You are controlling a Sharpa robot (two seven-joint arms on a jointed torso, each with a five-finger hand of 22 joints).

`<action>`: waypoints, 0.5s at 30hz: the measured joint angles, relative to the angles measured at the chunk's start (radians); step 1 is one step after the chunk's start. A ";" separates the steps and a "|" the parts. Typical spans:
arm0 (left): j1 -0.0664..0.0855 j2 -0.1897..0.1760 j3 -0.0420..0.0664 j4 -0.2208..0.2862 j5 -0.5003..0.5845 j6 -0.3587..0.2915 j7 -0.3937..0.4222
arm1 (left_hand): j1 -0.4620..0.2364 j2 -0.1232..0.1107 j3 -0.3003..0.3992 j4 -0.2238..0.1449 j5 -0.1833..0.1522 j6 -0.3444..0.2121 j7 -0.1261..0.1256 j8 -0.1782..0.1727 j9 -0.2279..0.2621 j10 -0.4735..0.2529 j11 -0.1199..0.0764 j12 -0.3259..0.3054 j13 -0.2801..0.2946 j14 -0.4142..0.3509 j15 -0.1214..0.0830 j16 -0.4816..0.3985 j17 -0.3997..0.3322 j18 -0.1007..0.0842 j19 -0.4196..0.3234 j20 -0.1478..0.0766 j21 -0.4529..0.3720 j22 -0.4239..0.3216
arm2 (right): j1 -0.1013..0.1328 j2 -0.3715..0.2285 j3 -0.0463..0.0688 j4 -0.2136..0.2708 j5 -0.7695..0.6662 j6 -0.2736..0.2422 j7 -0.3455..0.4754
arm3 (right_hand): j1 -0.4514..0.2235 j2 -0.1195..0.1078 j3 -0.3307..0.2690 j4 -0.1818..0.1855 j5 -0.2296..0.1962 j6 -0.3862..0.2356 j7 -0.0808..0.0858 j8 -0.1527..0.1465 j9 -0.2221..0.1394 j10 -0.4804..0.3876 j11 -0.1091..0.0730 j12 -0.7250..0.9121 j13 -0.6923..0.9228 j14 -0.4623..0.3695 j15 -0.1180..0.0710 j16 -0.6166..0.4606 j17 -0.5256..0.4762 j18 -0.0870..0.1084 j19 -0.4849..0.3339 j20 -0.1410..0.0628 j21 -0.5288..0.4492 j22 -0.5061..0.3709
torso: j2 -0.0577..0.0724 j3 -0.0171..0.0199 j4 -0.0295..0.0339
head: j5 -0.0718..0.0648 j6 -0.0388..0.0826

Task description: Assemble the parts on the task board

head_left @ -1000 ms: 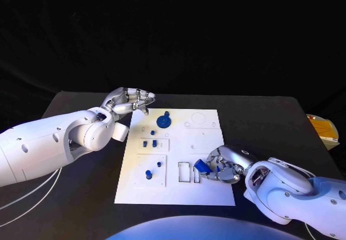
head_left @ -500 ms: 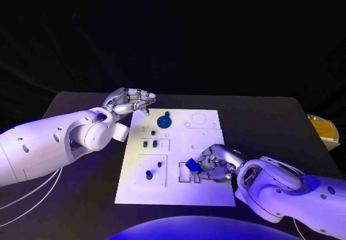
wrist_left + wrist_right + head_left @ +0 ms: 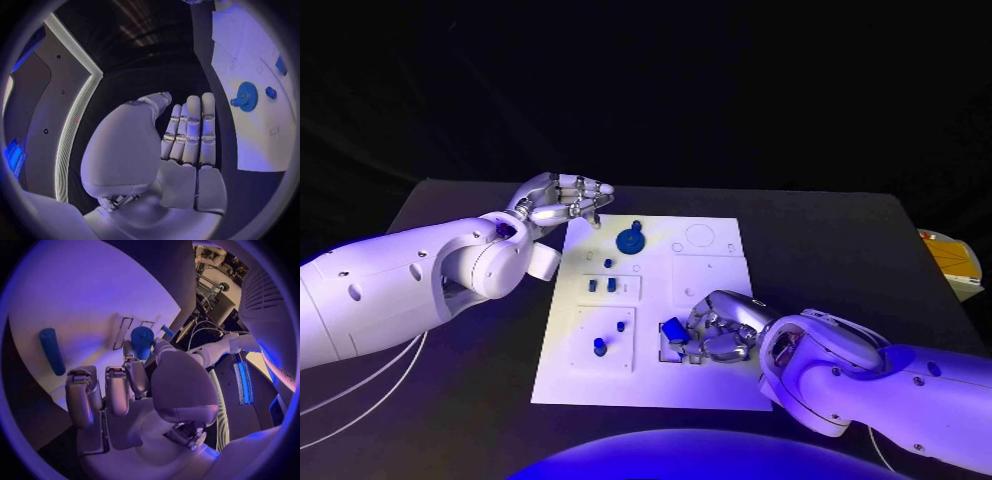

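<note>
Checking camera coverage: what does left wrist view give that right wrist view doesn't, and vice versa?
Left wrist only: the left hand, holding nothing, beside the board edge, plus the blue gear and a small blue peg near it.
Right wrist only: the right hand holding a blue part over the rectangular slots, and a long blue piece.
Both: the white task board.

A flat white rectangular task board [image 3: 718, 390] lies mid-frame on the matte black table [image 3: 848, 250], carrying small blue parts (a toothed blue gear [image 3: 630, 241] upper centre).
</note>
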 measured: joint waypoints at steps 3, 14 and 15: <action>0.000 0.000 0.000 0.000 0.000 0.000 0.000 | 0.000 0.000 0.000 0.000 0.000 0.000 0.000 0.000 0.000 0.000 0.000 0.000 0.000 -0.004 0.004 0.000 0.000 0.000 0.000 0.000 0.000 0.000 | 0.000 0.004 0.000 -0.001 0.002 0.003 -0.002 | -0.020 0.002 -0.006 0.002 0.001 0.001 0.000 0.007 0.004 0.002 -0.002 0.000 0.000 0.003 -0.003 0.000 0.000 0.000 0.000 0.000 0.000 0.000 | 0.000 -0.0001 -0.0003 | 0.001 -0.001; 0.000 -0.001 0.000 0.000 0.000 0.001 -0.001 | 0.000 0.000 0.000 0.000 0.000 0.000 0.000 0.000 0.000 0.000 0.000 0.000 0.000 -0.004 0.004 0.000 0.000 0.000 0.000 0.000 0.000 0.000 | -0.001 0.009 0.000 -0.005 0.004 0.012 -0.012 | -0.068 0.010 -0.037 0.001 -0.025 0.032 -0.028 0.022 0.017 0.007 -0.007 0.009 0.000 0.003 -0.003 0.000 0.000 0.000 0.000 -0.007 0.000 0.000 | 0.000 0.0012 -0.0026 | 0.005 -0.002; 0.000 -0.001 0.000 0.000 0.000 0.001 -0.001 | 0.000 0.000 0.000 0.000 0.000 0.000 0.000 0.000 0.000 0.000 0.000 0.000 0.000 -0.004 0.004 0.000 0.000 0.000 0.000 0.000 0.000 0.000 | -0.001 0.009 0.000 -0.005 0.004 0.012 -0.013 | -0.068 0.010 -0.037 0.001 -0.026 0.032 -0.028 0.022 0.017 0.007 -0.007 0.009 0.000 0.003 -0.003 0.000 0.000 0.000 0.000 -0.007 0.000 0.000 | 0.000 0.0014 -0.0027 | 0.006 -0.002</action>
